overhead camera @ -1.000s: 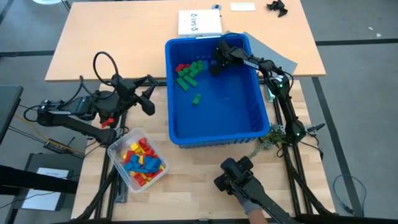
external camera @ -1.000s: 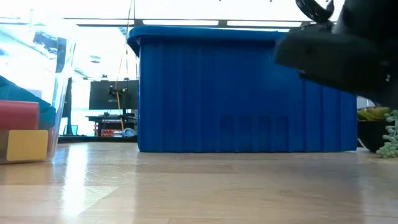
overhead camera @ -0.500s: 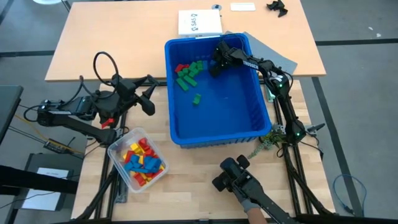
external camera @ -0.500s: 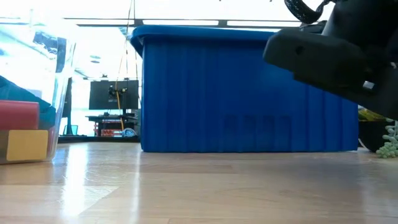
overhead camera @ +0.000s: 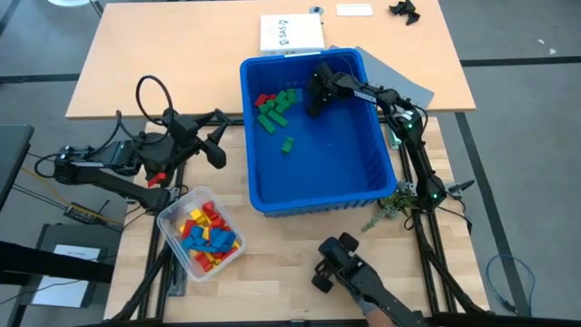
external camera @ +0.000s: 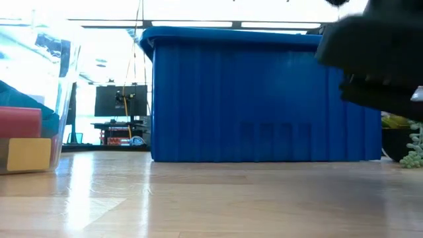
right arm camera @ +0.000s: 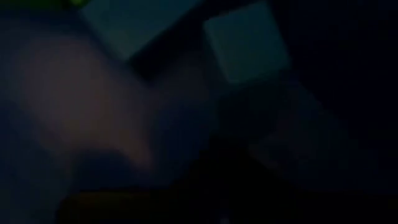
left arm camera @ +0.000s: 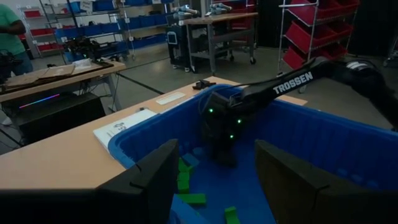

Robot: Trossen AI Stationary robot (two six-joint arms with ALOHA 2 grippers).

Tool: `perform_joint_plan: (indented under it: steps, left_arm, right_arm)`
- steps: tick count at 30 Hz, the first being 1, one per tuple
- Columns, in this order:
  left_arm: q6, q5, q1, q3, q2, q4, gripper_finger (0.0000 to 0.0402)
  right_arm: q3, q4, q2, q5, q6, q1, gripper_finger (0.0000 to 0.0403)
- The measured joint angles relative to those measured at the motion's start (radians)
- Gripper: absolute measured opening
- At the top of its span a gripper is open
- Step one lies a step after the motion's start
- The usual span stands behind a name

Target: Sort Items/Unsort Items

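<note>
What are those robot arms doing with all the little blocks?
The right gripper is down inside the blue bin, shut, beside a pile of green blocks; whether it holds one is hidden. The left gripper waits open outside the bin. A clear tub of mixed-colour blocks sits nearby.

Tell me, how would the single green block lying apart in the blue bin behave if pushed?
The green block looks like rigid plastic with flat faces, so it would probably slide, not roll. It seems small and light, so a nudge may send it skidding across the smooth floor of the blue bin.
</note>
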Motion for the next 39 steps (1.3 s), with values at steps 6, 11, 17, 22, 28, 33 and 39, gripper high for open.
perform_joint_plan:
  steps: [6,11,17,22,28,33,39]
  left_arm:
    - [0.000,0.000,0.000,0.000,0.000,0.000,0.0218]
    - [0.000,0.000,0.000,0.000,0.000,-0.001,0.0218]
    - [0.000,0.000,0.000,0.000,0.000,0.000,0.0218]
    - [0.000,0.000,0.000,0.000,0.000,0.000,0.0218]
    - [0.000,0.000,0.000,0.000,0.000,0.000,0.0218]
    - [0.000,0.000,0.000,0.000,0.000,0.000,0.0218]
    - [0.000,0.000,0.000,0.000,0.000,0.001,0.0218]
  right_arm:
    - [-0.005,-0.123,-0.035,-0.060,-0.098,0.046,0.0003]
    - [-0.008,-0.211,-0.062,-0.094,-0.153,0.071,0.0001]
    - [-0.008,-0.265,-0.108,-0.180,-0.179,0.074,0.0001]
    - [-0.007,-0.285,-0.172,-0.259,-0.211,0.081,0.0000]
    - [-0.006,-0.280,-0.250,-0.265,-0.217,0.087,0.0000]
    - [-0.004,-0.215,-0.255,-0.223,-0.111,0.070,0.0008]
    - [-0.005,-0.164,-0.178,-0.197,-0.100,0.030,0.0085]
